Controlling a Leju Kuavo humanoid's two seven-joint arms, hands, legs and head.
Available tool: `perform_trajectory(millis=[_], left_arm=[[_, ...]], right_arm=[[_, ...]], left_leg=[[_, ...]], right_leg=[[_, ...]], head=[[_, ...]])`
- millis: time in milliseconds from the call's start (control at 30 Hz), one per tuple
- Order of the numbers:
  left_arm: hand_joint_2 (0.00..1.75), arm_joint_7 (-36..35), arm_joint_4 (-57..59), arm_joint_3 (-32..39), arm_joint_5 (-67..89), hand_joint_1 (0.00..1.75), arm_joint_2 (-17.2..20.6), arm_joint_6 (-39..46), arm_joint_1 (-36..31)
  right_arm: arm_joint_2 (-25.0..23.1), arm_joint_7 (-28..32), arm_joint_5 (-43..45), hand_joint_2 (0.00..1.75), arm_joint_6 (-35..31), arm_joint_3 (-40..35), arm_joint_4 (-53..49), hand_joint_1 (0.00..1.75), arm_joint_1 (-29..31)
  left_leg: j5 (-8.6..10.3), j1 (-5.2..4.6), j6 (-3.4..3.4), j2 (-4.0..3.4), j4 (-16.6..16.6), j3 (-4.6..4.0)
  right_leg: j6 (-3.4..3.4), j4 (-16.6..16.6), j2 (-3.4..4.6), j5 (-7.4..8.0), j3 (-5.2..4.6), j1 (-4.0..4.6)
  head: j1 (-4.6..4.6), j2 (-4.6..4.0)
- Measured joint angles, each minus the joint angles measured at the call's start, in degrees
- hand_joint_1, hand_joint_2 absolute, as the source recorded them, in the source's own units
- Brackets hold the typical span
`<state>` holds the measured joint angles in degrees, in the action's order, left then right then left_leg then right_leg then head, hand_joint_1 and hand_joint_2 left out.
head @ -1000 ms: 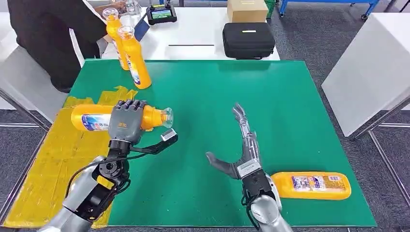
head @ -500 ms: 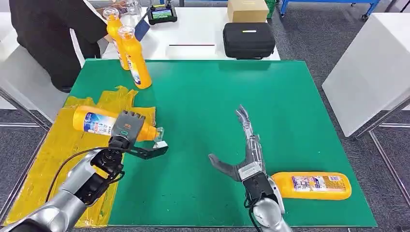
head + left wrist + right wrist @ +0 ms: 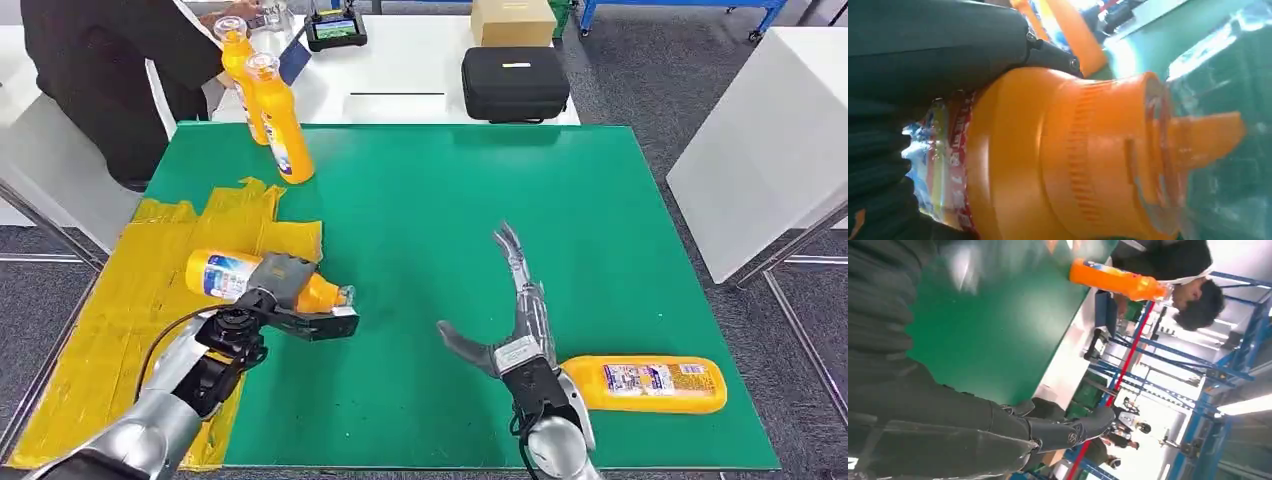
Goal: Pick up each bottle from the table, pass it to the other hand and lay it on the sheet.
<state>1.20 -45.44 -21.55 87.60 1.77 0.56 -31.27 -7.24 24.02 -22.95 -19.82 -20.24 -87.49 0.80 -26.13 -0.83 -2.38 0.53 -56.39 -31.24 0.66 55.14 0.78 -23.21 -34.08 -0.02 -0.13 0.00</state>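
person: dark-sleeved person (image 3: 100,60) sitting at the far left corner of the bench, hands up by the stuff on the white table behind

sheet: crumpled yellow sheet (image 3: 120,330) spread over the left end of the green bench (image 3: 450,200), running off toward the near left corner

bottle at left hand: orange bottle (image 3: 240,277) lying on its side, label end over the sheet, clear cap pointing right just past the sheet's edge over the green; can't tell if it's actually resting on the sheet or a hair above it

left hand: left hand (image 3: 285,290) is over the bottle's shoulder, fingers on top and thumb underneath, letting go of it. In the left wrist view the orange neck and cap (image 3: 1148,150) sit right beside the dark fingers (image 3: 938,45)

standing bottles: two more orange bottles (image 3: 270,115) upright at the far left corner of the bench, pretty much touching each other

right hand: right hand (image 3: 510,310) is released, fingers straight and pointing away, thumb stuck out to the left, nothing in it, over the middle of the green

lying bottle: last orange bottle (image 3: 645,383) flat on the green near the front right, just beside the right wrist

background: black case (image 3: 515,82) and cardboard box (image 3: 512,20) on the white table beyond the bench
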Motion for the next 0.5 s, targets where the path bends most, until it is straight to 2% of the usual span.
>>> perform_trajectory(millis=[267,500], left_arm=[[0.00,-4.00,-0.11,2.86,1.22,0.00,-1.96,4.05,0.01],[0.00,-12.33,-6.29,8.11,1.33,0.00,-3.78,15.22,2.85]], right_arm=[[-0.44,-0.92,-1.46,1.75,0.79,0.37,-0.50,0.00,-1.04],[-0.59,-0.98,-2.91,1.75,0.85,0.57,-1.81,0.00,-2.84]], left_leg=[[0.00,0.00,0.00,-0.01,0.00,0.00],[0.00,0.00,0.00,-0.01,0.00,-0.01]], right_leg=[[0.00,0.00,0.00,0.00,0.00,0.00],[0.00,0.00,0.00,0.00,0.00,-0.01]], head=[[-0.02,0.00],[-0.02,0.00]])
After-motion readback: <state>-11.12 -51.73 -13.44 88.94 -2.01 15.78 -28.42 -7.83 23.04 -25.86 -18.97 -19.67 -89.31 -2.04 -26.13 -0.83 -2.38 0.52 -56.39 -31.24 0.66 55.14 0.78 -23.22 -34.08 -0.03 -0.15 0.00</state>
